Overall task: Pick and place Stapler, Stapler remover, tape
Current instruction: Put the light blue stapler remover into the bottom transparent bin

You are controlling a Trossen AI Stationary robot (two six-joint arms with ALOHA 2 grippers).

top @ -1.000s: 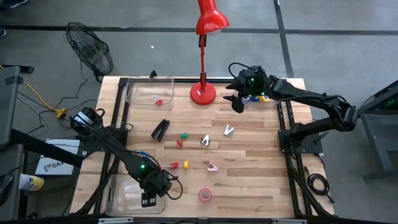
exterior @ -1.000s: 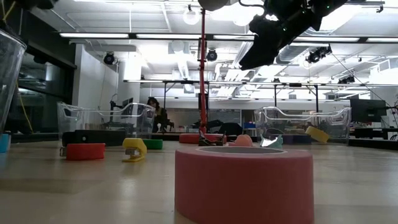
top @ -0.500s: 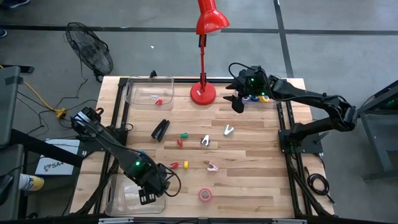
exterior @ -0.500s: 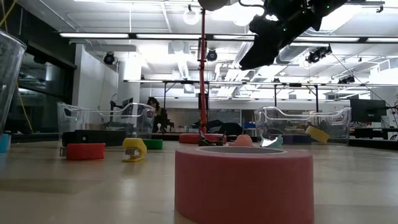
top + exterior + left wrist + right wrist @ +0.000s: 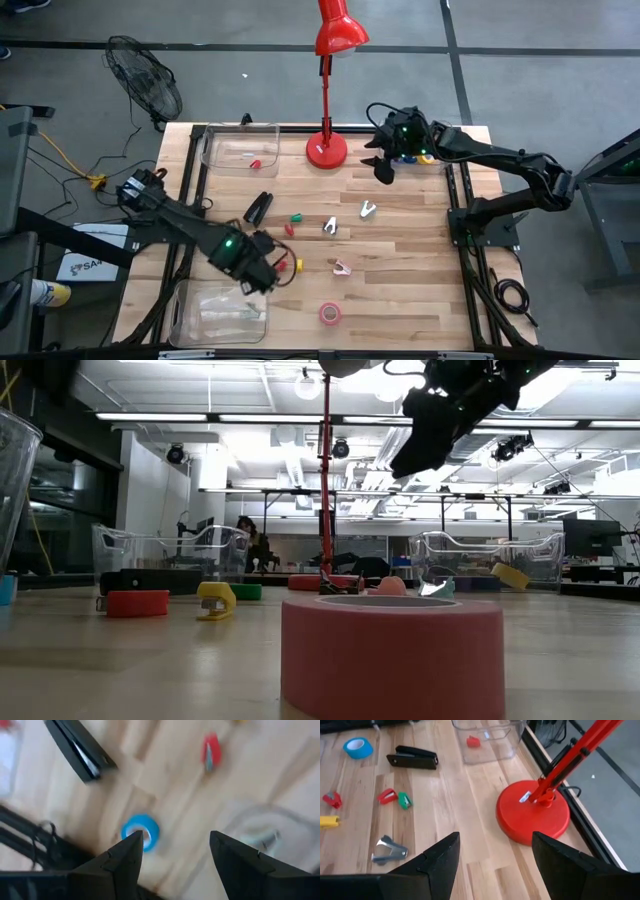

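The black stapler [image 5: 258,208] lies flat on the wood at centre left, also in the left wrist view [image 5: 80,750] and right wrist view [image 5: 413,758]. A pink tape roll [image 5: 330,313] lies near the front edge and fills the low view [image 5: 392,655]. A blue tape roll [image 5: 141,831] lies flat below my left gripper [image 5: 175,855], which hangs open and points down, past the near left bin's far edge [image 5: 258,272]. Silver stapler removers [image 5: 367,209] [image 5: 330,226] and a pink one [image 5: 342,267] lie mid-table. My right gripper [image 5: 383,168] waits open, high at the far right [image 5: 495,865].
A red lamp's round base [image 5: 326,150] stands at the far middle. A clear bin [image 5: 240,148] is far left, another [image 5: 218,315] near left, and a third [image 5: 415,155] with tape rolls sits under the right arm. Small red, green and yellow pieces [image 5: 290,228] are scattered mid-table.
My left gripper has risen from over the near left bin and gone toward the table's far edge and middle, turning as it went, its fingers staying open and empty.
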